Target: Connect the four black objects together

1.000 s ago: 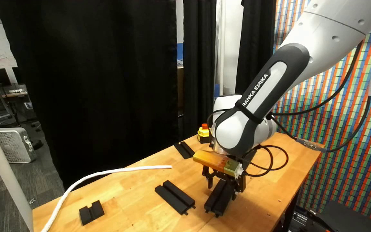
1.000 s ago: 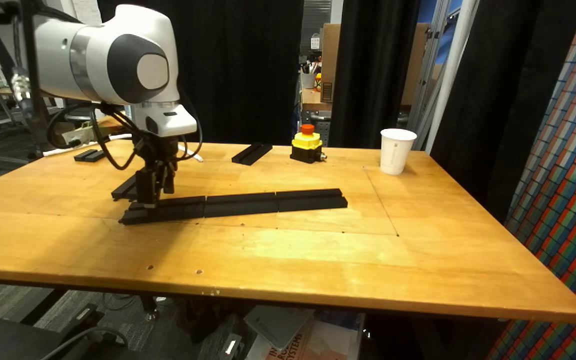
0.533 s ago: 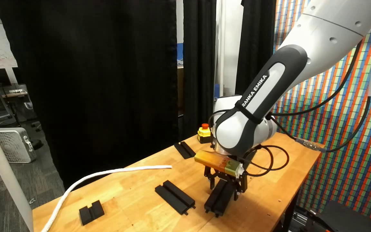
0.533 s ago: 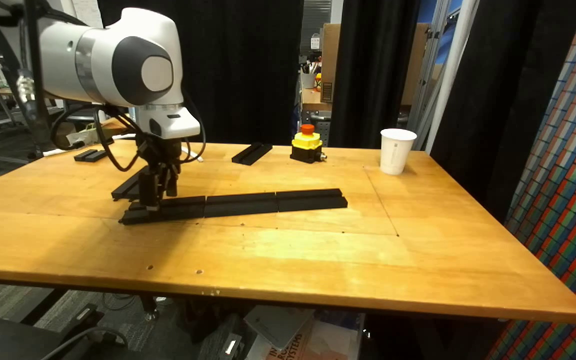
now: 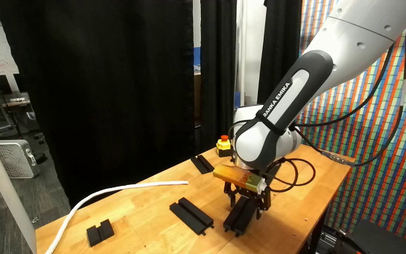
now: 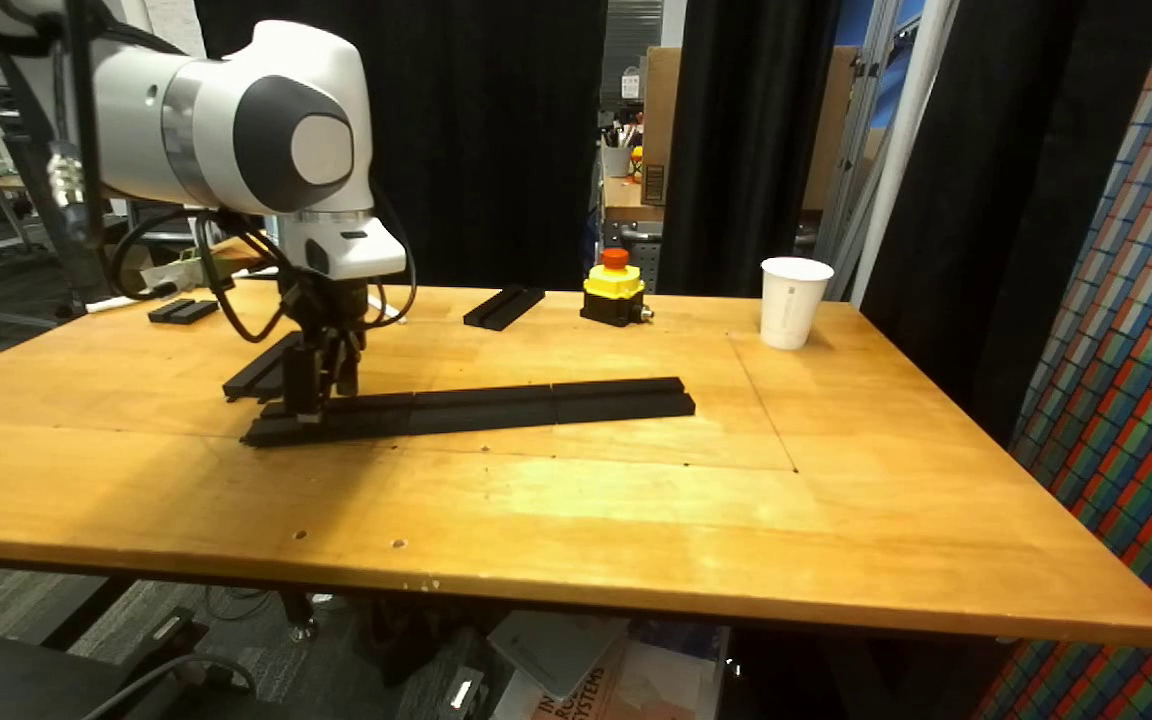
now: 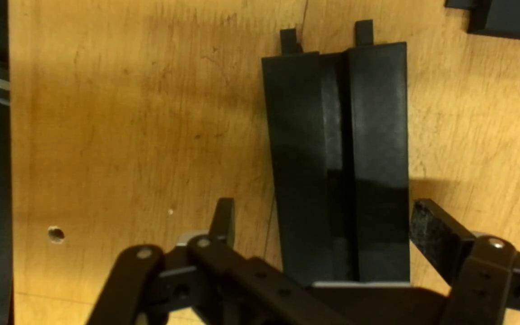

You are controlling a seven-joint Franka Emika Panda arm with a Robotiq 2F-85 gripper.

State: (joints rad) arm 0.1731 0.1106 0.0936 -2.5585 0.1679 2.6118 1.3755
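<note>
Toward two o'clock on the tabletop point(image 6: 866, 520), in an exterior view, a white paper cup point(image 6: 793, 310) stands upright, its inside hidden by the angle. At nine o'clock from it sits a red-topped stop button point(image 6: 614, 290). Well behind, near twelve o'clock, a pale pot point(image 6: 617, 160) holds a bunch of thin upright sticks point(image 6: 620, 135), too small to name. At one o'clock from the pot rises a cardboard box point(image 6: 664, 110), its contents hidden. Below the tabletop's front edge, near six o'clock, lie papers point(image 6: 651, 680); whether anything contains them is unclear.

An end bar point(image 6: 366, 420), a middle bar point(image 6: 483, 410) and a far bar point(image 6: 626, 400), all black, lie in one row roughly from nine o'clock to three. A seam shows at each meeting; whether they interlock I cannot tell. The gripper point(image 7: 323, 212) straddles the end bar with its fingers point(image 7: 440, 239) wide apart, one on each side. In the wrist view the three-o'clock finger sits just beside the bar's edge, contact hard to judge, while the nine-o'clock finger stands clear. A fourth black bar point(image 5: 191, 216) lies apart from the row, at nine o'clock from the gripper in an exterior view, its two pegs pointing toward four.
</note>
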